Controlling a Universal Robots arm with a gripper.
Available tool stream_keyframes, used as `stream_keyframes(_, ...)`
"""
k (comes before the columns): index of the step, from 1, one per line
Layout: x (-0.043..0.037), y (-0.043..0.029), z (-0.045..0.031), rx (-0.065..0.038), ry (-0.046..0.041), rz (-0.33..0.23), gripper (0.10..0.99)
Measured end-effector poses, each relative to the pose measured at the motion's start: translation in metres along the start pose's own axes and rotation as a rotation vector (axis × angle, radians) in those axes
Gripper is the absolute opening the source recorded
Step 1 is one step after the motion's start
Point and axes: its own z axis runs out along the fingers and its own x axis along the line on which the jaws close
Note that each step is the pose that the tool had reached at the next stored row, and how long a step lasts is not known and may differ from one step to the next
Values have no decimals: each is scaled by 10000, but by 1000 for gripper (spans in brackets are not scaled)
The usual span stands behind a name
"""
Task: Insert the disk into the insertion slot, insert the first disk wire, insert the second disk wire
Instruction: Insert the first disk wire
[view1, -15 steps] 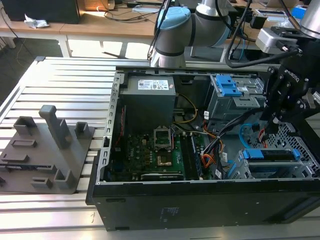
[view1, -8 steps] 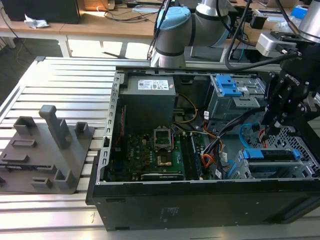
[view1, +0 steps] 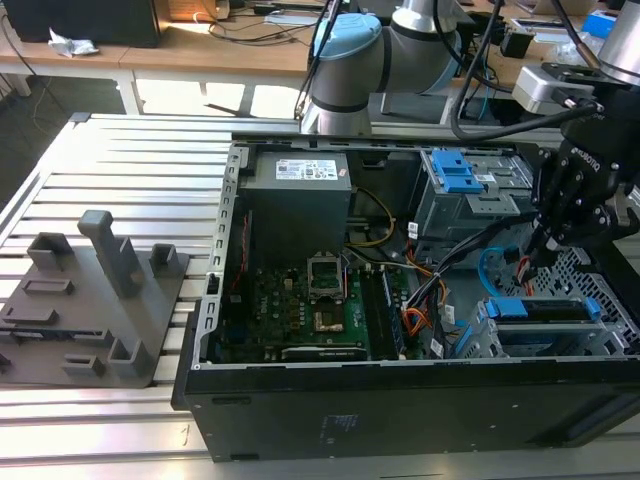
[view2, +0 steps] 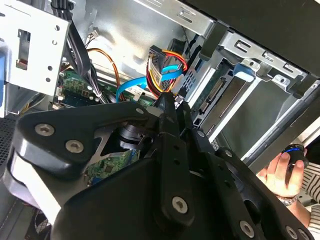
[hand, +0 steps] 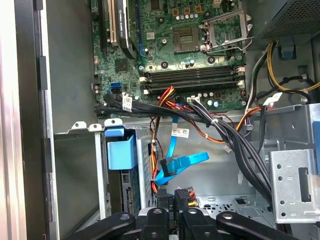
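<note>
First disk wire (hand: 153, 170): the small black plug at its end is pinched between the fingers of the gripper (hand: 177, 201), which stand narrow and closed on it, as seen in both wrist views. In the second wrist view the red, orange and yellow strands of the first disk wire (view2: 175, 56) rise from the tip of the gripper (view2: 168, 100), near the connector edge of the disk (view2: 216, 95). Whether plug and disk touch cannot be told.

The second disk wire (hand: 182, 161), glossy light blue, loops just beside the held lead and is free of the fingers.

In the exterior view, the gripper (view1: 538, 252) hangs inside the open computer case (view1: 400, 410) at 3 o'clock. The disk (view1: 512, 308), in its blue frame, lies at 4 o'clock, seated in the slot (view1: 530, 345), a low grey cage just under the gripper. The second disk wire (view1: 488, 265) arcs at 9 o'clock from the gripper.

Further out:
- The taller cage (view1: 460, 180) with blue latches stands at 1 o'clock in the case.
- The power supply (view1: 300, 200) is at 10 o'clock in the case.
- The motherboard (view1: 310, 310) is at 8 o'clock in the case.
- A grey fixture (view1: 95, 300) rests on the ribbed table (view1: 150, 160), close beside the case at 9 o'clock.

In the second wrist view, a person's hand (view2: 280, 172) shows past the case edge, closed around a small blue and black object.
</note>
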Motion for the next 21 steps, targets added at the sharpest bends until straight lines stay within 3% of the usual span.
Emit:
stream_keyframes(8, 10, -13, 1, -1, 0, -2, 173)
stream_keyframes(11, 5, -110, -4, -31, 3, -4, 173)
stream_keyframes(21, 264, -139, 30, -37, -38, -7, 173)
